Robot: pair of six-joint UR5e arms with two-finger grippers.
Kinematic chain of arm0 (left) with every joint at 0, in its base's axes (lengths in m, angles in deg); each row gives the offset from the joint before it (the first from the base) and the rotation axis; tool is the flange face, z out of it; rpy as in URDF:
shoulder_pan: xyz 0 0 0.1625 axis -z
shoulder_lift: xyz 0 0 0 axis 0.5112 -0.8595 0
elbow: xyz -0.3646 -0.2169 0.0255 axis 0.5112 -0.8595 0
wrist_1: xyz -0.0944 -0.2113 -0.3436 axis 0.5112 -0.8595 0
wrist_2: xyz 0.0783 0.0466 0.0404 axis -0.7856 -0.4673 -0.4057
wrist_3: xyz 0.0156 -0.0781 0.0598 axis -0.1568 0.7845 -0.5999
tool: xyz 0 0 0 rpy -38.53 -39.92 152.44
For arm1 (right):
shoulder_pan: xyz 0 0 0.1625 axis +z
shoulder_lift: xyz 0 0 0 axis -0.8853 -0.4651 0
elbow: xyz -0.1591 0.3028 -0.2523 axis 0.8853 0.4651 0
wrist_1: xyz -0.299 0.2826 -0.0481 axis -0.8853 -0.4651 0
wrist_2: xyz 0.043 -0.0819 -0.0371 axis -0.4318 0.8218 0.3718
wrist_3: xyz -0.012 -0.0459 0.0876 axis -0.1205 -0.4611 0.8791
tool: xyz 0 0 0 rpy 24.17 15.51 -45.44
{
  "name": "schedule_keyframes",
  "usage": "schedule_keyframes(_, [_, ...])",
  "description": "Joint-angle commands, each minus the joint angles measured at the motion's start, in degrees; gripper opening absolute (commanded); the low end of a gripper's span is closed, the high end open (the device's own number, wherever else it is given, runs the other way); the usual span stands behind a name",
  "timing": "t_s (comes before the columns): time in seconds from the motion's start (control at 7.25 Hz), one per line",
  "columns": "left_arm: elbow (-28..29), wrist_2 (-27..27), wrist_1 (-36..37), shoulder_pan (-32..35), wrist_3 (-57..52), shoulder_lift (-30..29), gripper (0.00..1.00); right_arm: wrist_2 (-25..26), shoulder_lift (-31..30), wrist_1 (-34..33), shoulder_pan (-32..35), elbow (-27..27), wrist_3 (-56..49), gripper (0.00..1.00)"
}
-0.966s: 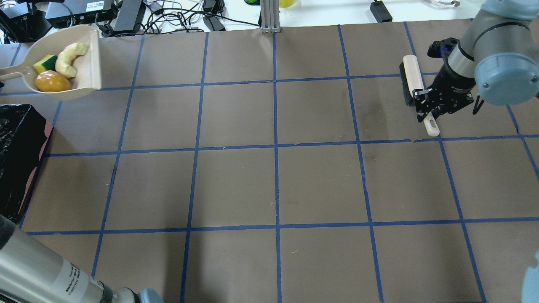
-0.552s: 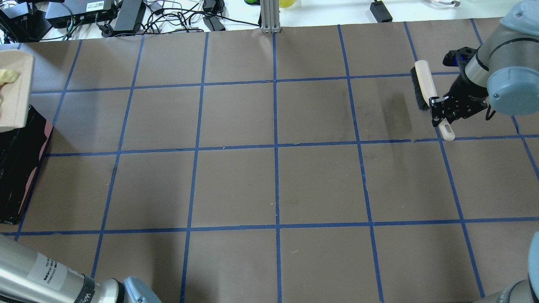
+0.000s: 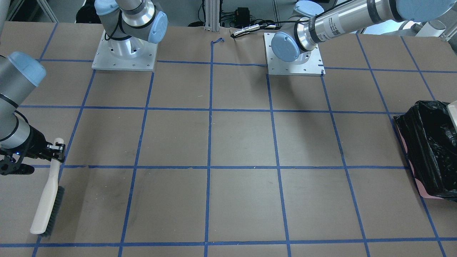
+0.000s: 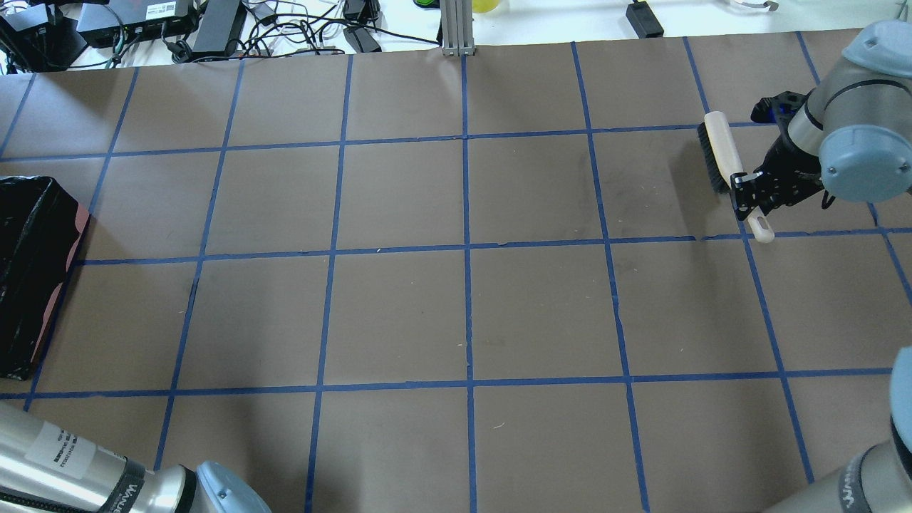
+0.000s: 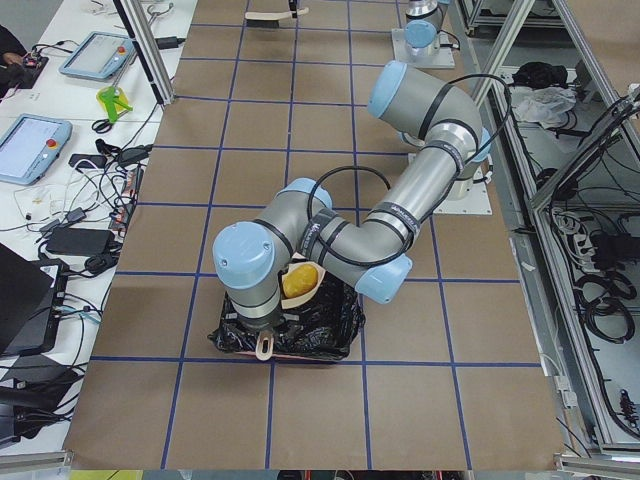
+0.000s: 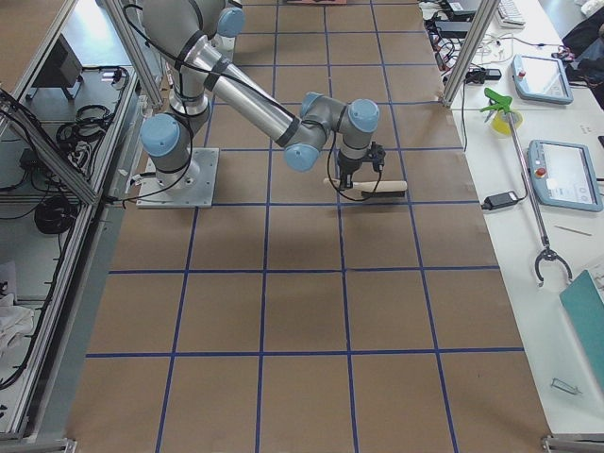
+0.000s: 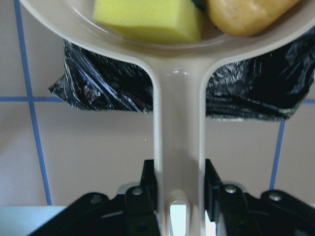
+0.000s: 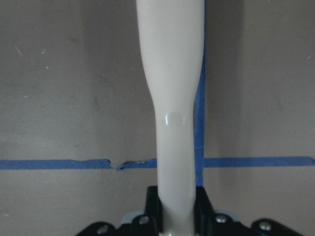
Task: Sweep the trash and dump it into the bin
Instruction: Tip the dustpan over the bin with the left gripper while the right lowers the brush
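My left gripper (image 7: 179,183) is shut on the handle of the beige dustpan (image 7: 179,123) and holds it over the bin (image 7: 98,83), which is lined with a black bag. The yellow-green wedge (image 7: 147,19) and the brown-yellow potato-like lump (image 7: 246,14) lie in the pan. The cream crescent is out of view. The exterior left view shows the lump (image 5: 300,281) above the bin (image 5: 330,325). The bin also shows at the left edge of the overhead view (image 4: 32,271). My right gripper (image 4: 748,194) is shut on the handle of the beige brush (image 4: 718,149), far right.
Brown paper with blue tape lines covers the table (image 4: 463,306). Cables and power bricks (image 4: 214,28) lie along the far edge. A metal post (image 4: 456,25) stands at the far middle. The arm bases (image 3: 123,53) sit on the robot's side.
The dustpan with the trash has moved left out of the overhead view, over the bin. My right gripper has carried the brush a little to the right.
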Motion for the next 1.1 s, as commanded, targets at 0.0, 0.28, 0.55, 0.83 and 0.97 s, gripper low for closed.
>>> schedule_keyframes(0.0, [0.1,-6.0,7.0,0.3,-6.8,-2.0,0.00,0.0,0.8,-0.1,-0.1,0.1,-0.2,0.00])
schedule_keyframes(0.28, [-0.3,-10.5,7.3,3.4,-7.5,-1.0,0.00,0.1,1.2,-0.1,0.0,0.2,-0.2,0.17])
schedule_keyframes(0.55, [-1.2,-13.9,10.1,5.8,-7.7,-0.7,0.00,0.1,1.2,-0.2,0.0,0.6,-0.1,0.68])
schedule_keyframes(0.83, [-2.9,-14.5,10.4,6.9,-7.7,0.0,0.00,3.2,0.1,1.0,0.0,1.6,0.4,1.00])
schedule_keyframes(0.97, [-3.4,-14.5,10.7,7.2,-7.7,0.5,0.00,5.3,-1.9,2.5,0.0,3.0,0.1,1.00])
